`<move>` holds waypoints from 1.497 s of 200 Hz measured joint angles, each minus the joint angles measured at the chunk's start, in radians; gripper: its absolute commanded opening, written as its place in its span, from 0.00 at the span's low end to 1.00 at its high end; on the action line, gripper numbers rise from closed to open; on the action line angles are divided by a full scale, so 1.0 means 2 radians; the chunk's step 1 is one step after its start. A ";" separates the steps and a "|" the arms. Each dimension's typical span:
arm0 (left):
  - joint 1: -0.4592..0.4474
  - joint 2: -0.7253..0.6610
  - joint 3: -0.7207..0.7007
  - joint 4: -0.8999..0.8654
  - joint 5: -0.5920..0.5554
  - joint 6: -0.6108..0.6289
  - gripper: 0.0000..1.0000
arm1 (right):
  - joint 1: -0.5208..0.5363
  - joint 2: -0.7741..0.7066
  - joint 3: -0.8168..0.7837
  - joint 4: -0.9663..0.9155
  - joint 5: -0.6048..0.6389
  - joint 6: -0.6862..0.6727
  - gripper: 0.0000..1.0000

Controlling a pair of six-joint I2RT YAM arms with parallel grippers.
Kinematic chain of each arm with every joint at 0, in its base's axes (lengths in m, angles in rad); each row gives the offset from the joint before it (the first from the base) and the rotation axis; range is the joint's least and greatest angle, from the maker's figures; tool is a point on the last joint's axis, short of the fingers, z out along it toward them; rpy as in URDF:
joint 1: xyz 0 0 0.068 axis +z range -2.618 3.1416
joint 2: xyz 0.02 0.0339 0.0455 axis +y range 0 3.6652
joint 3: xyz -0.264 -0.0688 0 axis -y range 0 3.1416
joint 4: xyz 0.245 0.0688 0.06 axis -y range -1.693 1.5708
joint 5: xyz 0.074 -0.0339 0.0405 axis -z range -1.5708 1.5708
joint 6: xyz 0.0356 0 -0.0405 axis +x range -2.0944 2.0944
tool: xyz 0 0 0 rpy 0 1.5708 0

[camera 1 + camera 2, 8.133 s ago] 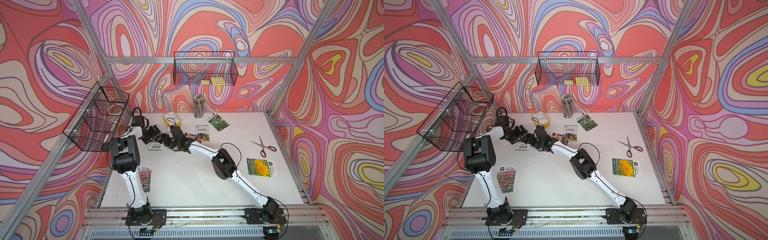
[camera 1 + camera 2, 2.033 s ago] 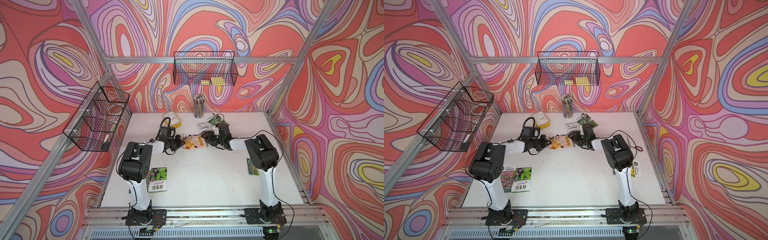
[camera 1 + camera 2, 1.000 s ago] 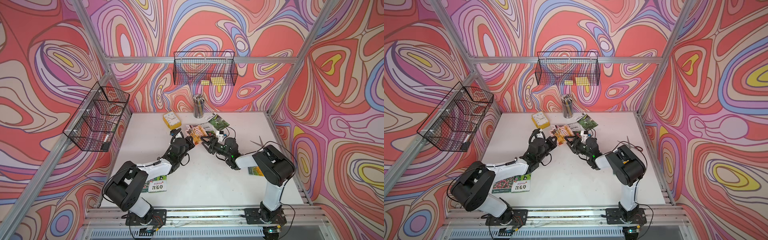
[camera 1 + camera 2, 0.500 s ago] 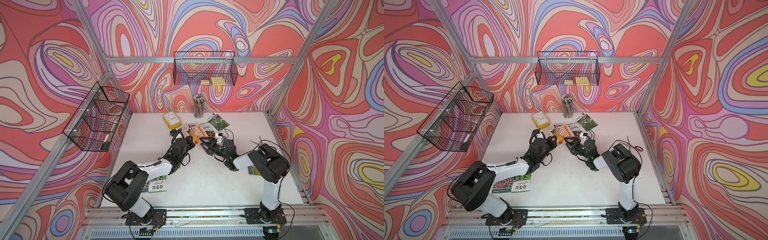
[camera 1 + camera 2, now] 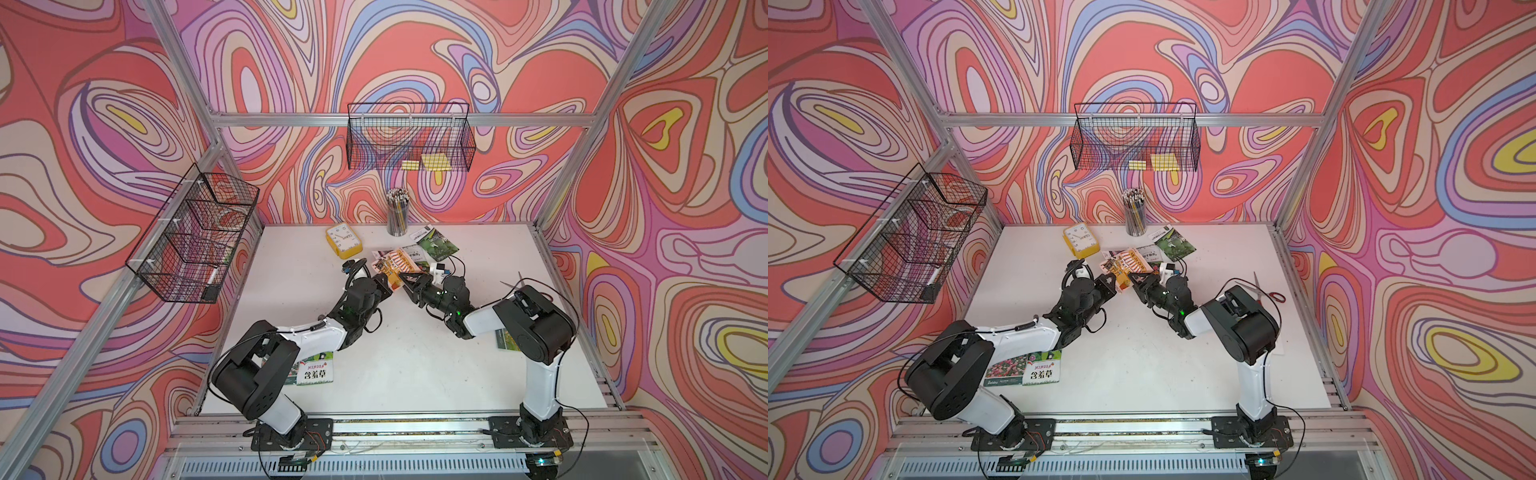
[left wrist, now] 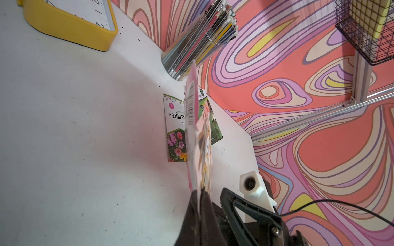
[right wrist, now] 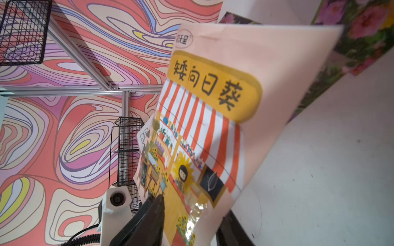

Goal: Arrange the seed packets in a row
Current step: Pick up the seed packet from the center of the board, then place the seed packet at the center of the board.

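Left tool (image 5: 383, 286) is pinching the shopfront seed packet (image 7: 204, 127) above the middle of the table. Right tool (image 5: 410, 286) is narrowing around it, grip uncertain, so probably a handover.

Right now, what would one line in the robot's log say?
left gripper: shut on glossy orange shopfront seed packet, in the air | right gripper: at same packet, grip unclear
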 measured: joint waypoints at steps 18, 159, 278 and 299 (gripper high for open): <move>0.000 0.000 0.000 0.000 0.000 0.000 0.00 | 0.000 0.000 0.005 -0.004 0.002 -0.005 0.00; 0.063 -0.131 0.101 -0.369 0.017 0.106 0.91 | -0.041 -0.109 0.039 -0.358 -0.153 -0.314 0.00; 0.105 -0.212 0.095 -0.483 0.027 0.130 0.92 | 0.170 -0.063 -0.010 -0.310 -0.141 -0.252 0.00; 0.105 -0.223 0.089 -0.485 0.026 0.130 0.92 | 0.181 -0.043 -0.010 -0.294 -0.134 -0.234 0.00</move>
